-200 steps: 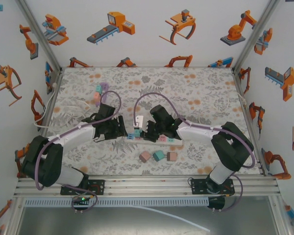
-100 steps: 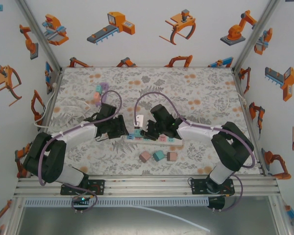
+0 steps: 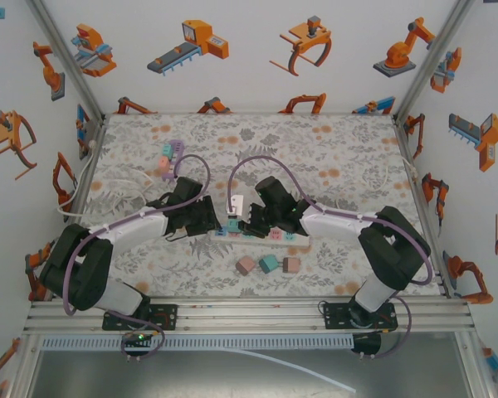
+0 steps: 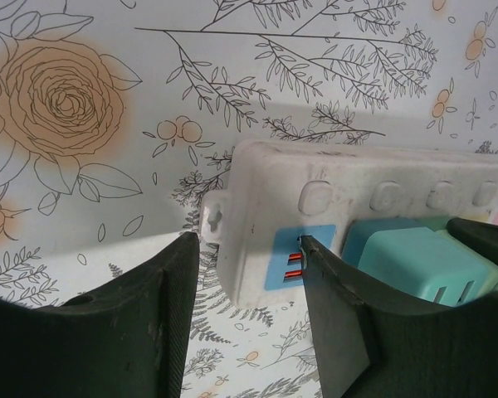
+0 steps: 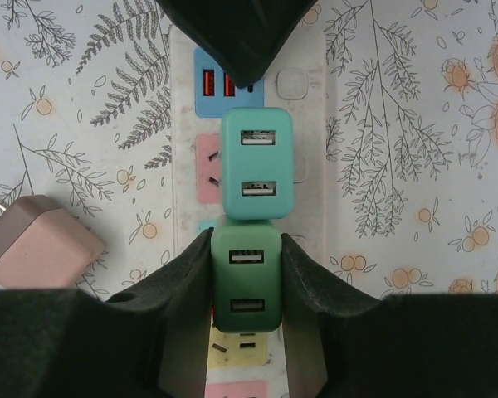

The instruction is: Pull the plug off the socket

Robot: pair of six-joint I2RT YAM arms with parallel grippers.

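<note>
The end of the power strip [image 4: 357, 178] is beneath the part-open fingers of the left claw [image 4: 249, 249], and the socket rests on the table [image 4: 66, 207]. Further right, the green plug [image 5: 246, 290] is gripped by the right claw [image 5: 246, 242], one finger on each flank, and is seated in the strip. The grasp is judged made; a straight pull away from the strip's face is called for next. A teal plug [image 5: 257, 162] is touching it just ahead of the fingertips, so room is tight there. Open table is found beside the claw, with a loose pink plug [image 5: 33, 245] off to its left.
</note>
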